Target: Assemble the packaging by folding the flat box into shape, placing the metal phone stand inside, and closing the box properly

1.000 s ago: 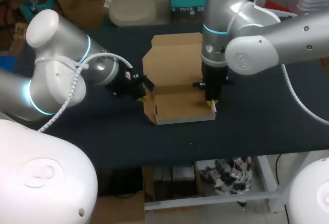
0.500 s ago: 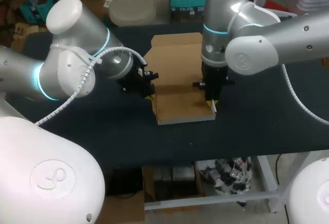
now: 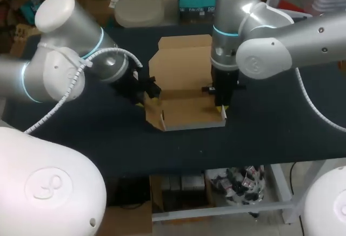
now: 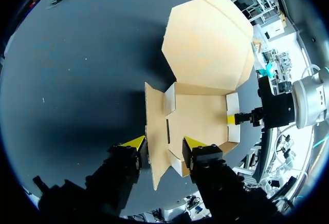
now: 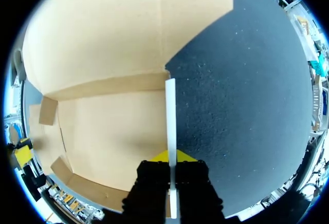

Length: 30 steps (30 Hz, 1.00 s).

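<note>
A brown cardboard box [image 3: 186,111] lies mid-table as a shallow tray, its lid [image 3: 184,57] standing open behind it. In the left wrist view the box's left side wall [image 4: 153,131] stands between the spread fingers of my left gripper [image 4: 164,143], which is open. From above, that left gripper [image 3: 150,99] sits at the tray's left end. My right gripper [image 3: 220,109] points straight down at the tray's right end. In its own view the right gripper [image 5: 169,157] is shut on the upright right side wall [image 5: 170,116]. The tray floor [image 5: 113,131] is bare.
The black tabletop [image 3: 270,133] stretches to either side of the box, and its front edge runs a short way below the tray. My right arm's yellow tip [image 4: 231,117] shows across the tray from the left gripper.
My left arm swung in against the box's left end, then eased back a little. Its gripper has opened around the left side wall. The right arm has kept still.
</note>
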{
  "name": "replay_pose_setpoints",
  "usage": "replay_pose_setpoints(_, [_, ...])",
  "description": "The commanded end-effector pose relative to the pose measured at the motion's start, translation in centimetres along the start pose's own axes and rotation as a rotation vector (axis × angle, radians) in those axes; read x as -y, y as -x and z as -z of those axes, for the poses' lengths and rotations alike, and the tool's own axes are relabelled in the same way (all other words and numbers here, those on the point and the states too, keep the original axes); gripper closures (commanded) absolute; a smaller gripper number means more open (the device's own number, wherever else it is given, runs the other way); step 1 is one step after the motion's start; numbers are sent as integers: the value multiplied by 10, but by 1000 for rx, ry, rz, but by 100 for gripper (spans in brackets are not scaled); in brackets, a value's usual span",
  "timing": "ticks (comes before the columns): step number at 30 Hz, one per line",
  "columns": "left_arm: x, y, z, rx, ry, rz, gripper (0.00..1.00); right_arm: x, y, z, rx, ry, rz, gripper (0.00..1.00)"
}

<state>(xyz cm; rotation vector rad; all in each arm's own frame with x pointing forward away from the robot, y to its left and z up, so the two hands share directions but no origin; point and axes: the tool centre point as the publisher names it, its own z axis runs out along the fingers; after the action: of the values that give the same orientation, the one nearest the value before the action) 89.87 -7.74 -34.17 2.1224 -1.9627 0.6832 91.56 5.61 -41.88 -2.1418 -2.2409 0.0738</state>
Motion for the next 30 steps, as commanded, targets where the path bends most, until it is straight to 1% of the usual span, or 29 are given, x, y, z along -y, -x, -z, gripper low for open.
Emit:
replay_pose_setpoints(1, [-8,24,32,-108,11,-12,52,-1,-1,1,4,-3,-1,100])
replay_pose_setpoints(3, [-8,37,36,-157,27,-17,53,-1,-1,1,4,-3,-1,100])
replay_pose_setpoints(5, [-7,47,38,-191,26,-25,56,-1,-1,1,4,-3,-1,100])
replay_pose_setpoints(7, [-8,55,39,-203,24,-28,59,-1,-1,1,4,-3,-1,100])
replay_pose_setpoints(11, [-6,68,39,-247,37,-30,79,-1,-1,1,4,-3,-1,100])
replay_pose_setpoints(12, [-6,71,38,-251,36,-27,100,-1,-1,1,4,-3,-1,100])
replay_pose_setpoints(15, [-5,79,35,-272,42,-20,100,-1,-1,1,4,-3,-1,100])
replay_pose_setpoints(21, [-6,86,19,-324,59,-20,100,-1,-1,1,4,-3,-1,100])
replay_pose_setpoints(30, [-6,84,-2,-361,92,-35,100,-1,-1,1,4,-3,-1,100])
